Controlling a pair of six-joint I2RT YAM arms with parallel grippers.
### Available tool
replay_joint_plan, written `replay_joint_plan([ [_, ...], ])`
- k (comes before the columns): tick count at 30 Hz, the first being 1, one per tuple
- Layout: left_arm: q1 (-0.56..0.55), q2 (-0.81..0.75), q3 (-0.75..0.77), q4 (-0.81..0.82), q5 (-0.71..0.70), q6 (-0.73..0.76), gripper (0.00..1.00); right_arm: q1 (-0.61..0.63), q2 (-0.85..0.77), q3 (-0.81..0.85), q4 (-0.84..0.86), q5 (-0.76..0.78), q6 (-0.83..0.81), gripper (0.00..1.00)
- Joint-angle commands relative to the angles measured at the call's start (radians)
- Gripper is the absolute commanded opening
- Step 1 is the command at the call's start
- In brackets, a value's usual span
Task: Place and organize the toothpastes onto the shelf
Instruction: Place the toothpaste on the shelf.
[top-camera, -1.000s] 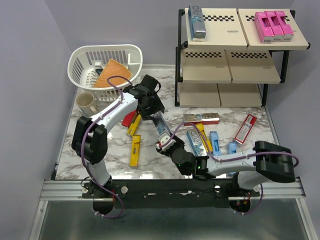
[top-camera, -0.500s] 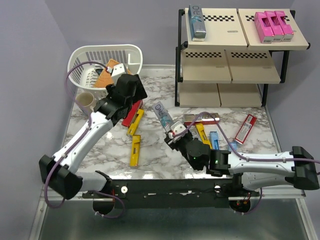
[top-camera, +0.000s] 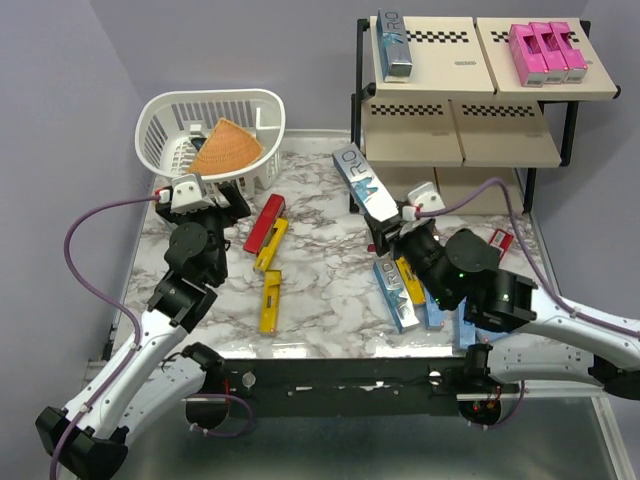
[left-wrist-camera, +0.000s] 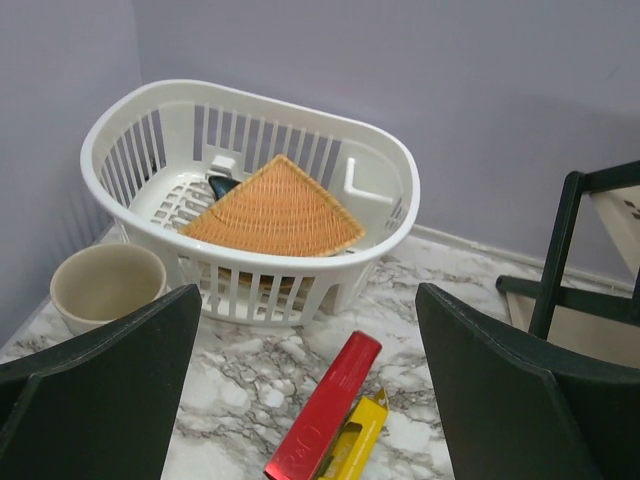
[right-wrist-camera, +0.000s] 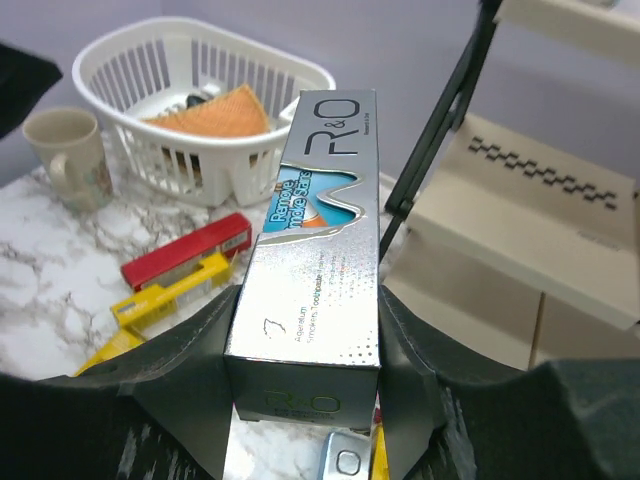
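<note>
Only the overhead view shows the top of the shelf (top-camera: 445, 70) with its pink cartons (top-camera: 545, 52). My right pincer (right-wrist-camera: 305, 340) grips a glossy silver toothpaste carton (right-wrist-camera: 318, 230) near the shelf — my left pincer (left-wrist-camera: 305, 390) gapes wide, empty, facing the slatted white basket (left-wrist-camera: 250, 100) on the marbled surface (left-wrist-camera: 240, 375).

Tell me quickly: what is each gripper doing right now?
Left gripper: open, holding nothing.
Right gripper: closed on the silver toothpaste carton.
</note>
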Motion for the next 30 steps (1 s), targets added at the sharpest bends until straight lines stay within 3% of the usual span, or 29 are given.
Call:
replay_joint_plan([
  [1, 0.000, -0.010, -0.007, 0.095, -0.007, 0.039, 0.99, -0.049, -0.020, 0.183, -0.031, -0.029, -0.085, 0.16],
  [7, 0.000, 0.008, 0.010, 0.056, 0.019, 0.026, 0.99, -0.170, 0.039, 0.385, -0.034, -0.035, -0.159, 0.17],
  [15, 0.000, 0.002, 0.009, 0.055, 0.045, 0.026, 0.99, -0.352, 0.081, 0.525, 0.026, -0.098, -0.176, 0.17],
  [22, 0.000, 0.014, 0.012, 0.046, 0.079, 0.016, 0.99, -0.581, 0.272, 0.746, -0.077, -0.253, -0.129, 0.17],
  [30, 0.000, 0.027, 0.012, 0.047, 0.103, 0.018, 0.99, -0.741, 0.501, 0.954, -0.192, -0.426, -0.049, 0.17],
])
